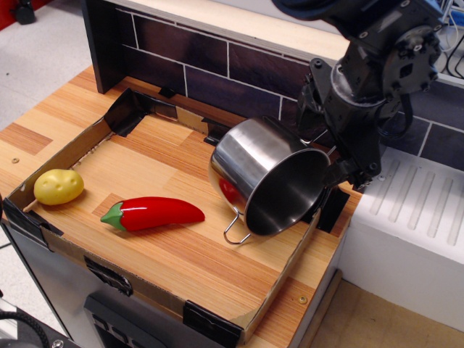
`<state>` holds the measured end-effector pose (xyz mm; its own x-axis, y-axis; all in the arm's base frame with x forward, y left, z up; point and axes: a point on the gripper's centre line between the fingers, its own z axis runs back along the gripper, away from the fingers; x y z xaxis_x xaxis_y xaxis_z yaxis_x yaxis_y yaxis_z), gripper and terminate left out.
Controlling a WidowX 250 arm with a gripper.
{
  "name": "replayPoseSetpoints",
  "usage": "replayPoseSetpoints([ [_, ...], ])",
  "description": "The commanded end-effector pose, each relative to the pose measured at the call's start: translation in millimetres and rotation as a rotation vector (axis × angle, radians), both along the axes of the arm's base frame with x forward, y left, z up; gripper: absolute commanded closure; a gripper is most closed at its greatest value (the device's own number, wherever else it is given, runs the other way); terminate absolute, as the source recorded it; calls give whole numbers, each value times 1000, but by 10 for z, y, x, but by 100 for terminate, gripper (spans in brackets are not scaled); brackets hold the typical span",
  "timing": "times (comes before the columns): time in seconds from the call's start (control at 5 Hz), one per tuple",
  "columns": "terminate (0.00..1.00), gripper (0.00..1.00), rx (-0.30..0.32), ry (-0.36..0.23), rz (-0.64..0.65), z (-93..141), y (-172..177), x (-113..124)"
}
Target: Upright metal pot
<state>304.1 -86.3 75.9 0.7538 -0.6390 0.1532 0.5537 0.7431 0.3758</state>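
The metal pot [246, 156] lies on its side at the right end of the tray, with its open mouth facing the front right. One wire loop handle [233, 230] rests low on the wood. My black gripper [341, 170] is at the pot's upper right rim, close against it. Its fingers are dark and partly hidden behind the rim, but they are open, not closed on the rim.
A red pepper [152, 212] lies left of the pot and a yellow potato [58, 186] at the far left. A low cardboard wall [65, 148] rings the wooden board. A dark tiled wall [203, 65] stands behind and a white ridged unit [413, 217] at right.
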Motion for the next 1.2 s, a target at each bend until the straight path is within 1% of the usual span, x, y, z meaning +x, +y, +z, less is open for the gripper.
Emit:
replayPoseSetpoints([
  [0.0, 0, 0, 16, -15, -23, 60, 94, -116],
  [0.4, 0, 0, 89, -54, -27, 11, 175, -92],
  [0.6, 0, 100, 110, -67, -22, -22, 198, -76],
  [0.8, 0, 100, 75, -77, -5, 19, 235, -18],
  [1.0, 0, 100, -36, -67, 30, 92, 275, 42],
])
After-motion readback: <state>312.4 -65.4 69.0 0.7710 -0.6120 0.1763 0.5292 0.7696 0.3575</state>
